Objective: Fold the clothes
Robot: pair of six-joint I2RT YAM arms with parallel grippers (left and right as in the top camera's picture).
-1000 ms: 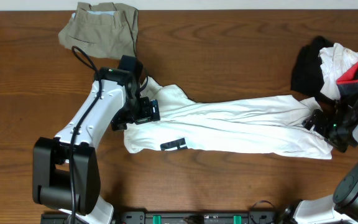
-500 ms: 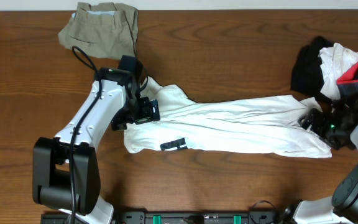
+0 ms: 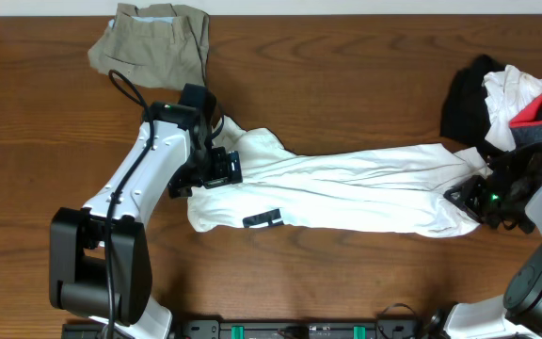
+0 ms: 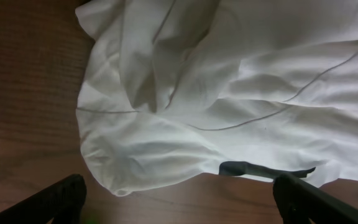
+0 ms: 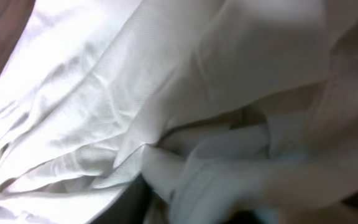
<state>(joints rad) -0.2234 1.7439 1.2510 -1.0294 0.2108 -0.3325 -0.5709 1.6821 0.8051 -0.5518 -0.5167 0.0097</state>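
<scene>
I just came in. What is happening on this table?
A large white fabric top lies stretched out across the brown wooden table between two grippers. The left gripper hovers open above its left end. The right gripper is pressed into its right end, but bunched cloth hides the jaws. A khaki garment and a black, white and red pile lie aside.

Bright even light, faint shadows, white top [image 5: 104, 93] blurred at right wrist

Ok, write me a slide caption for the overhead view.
Long white top stretched across a wooden table: left gripper open over one end, right gripper at the other.
</scene>
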